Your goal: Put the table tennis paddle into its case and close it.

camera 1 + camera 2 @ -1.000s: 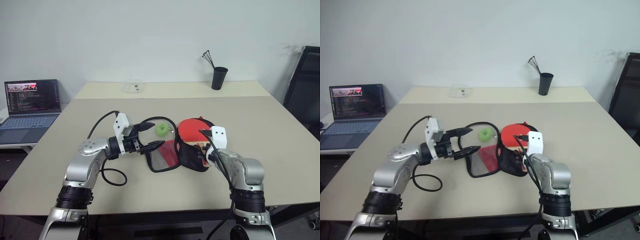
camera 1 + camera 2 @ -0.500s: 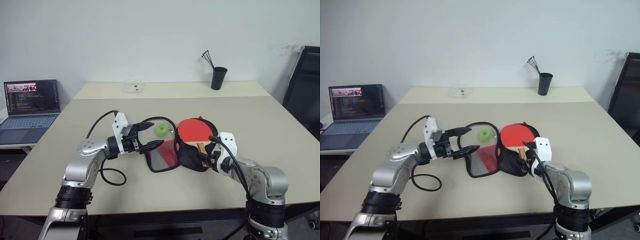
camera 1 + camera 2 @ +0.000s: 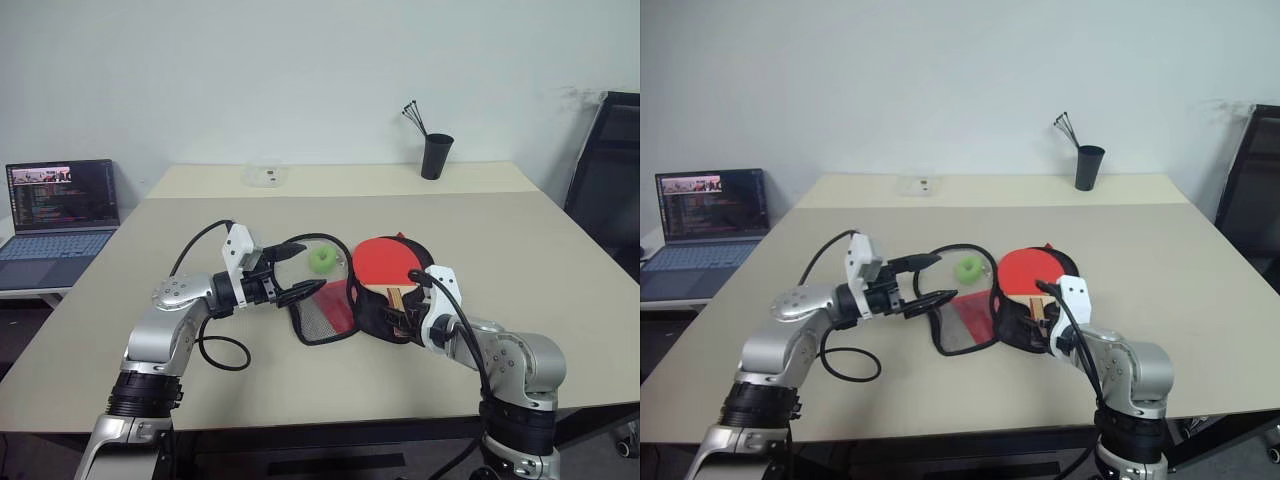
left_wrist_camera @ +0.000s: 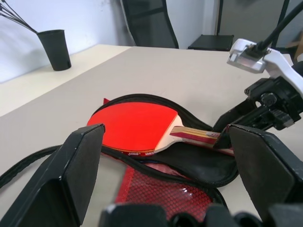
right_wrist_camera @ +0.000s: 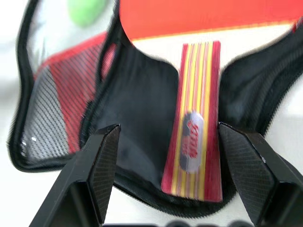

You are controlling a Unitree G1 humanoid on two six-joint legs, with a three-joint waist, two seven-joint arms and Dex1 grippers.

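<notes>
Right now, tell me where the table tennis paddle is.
The table tennis paddle lies in the open case at mid-table, handle toward the right gripper, right of the mesh flap.

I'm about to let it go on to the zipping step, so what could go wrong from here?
1. The table tennis paddle lies in the open case with its handle reaching the case's edge, so the zip may snag on it.
2. The open right hand straddles the handle and could drag the paddle out.
3. The mesh flap lies spread flat; the open left hand might miss its edge.
</notes>
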